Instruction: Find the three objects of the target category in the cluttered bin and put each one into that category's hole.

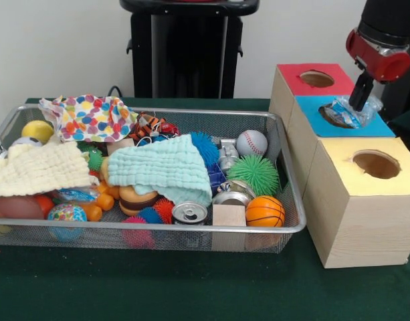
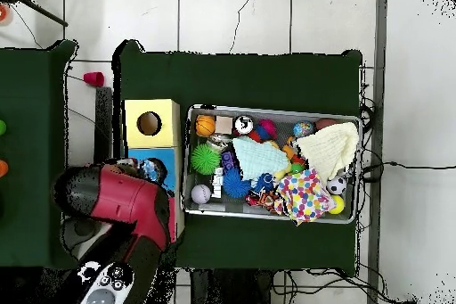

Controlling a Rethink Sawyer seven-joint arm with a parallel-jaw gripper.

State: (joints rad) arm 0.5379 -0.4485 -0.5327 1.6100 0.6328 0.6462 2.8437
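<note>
Tabletop [image 1: 158, 294]: green cloth, nearest the camera.
Bin [image 1: 158, 231]: at left, piled with balls, cloths and cans; no bottle shows clearly among them.
Bottle [image 1: 348, 112]: crinkled, clear, at the blue box's hole [image 1: 333, 119], not yet dropped in.
Jaws: gripper [image 1: 358, 101] pinching the bottle.
Progress: this delivery nearly done; remaining count unclear.

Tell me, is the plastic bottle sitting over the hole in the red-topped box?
No, the gripper has the plastic bottle at the hole in the blue-topped box, next to the red one.
</note>
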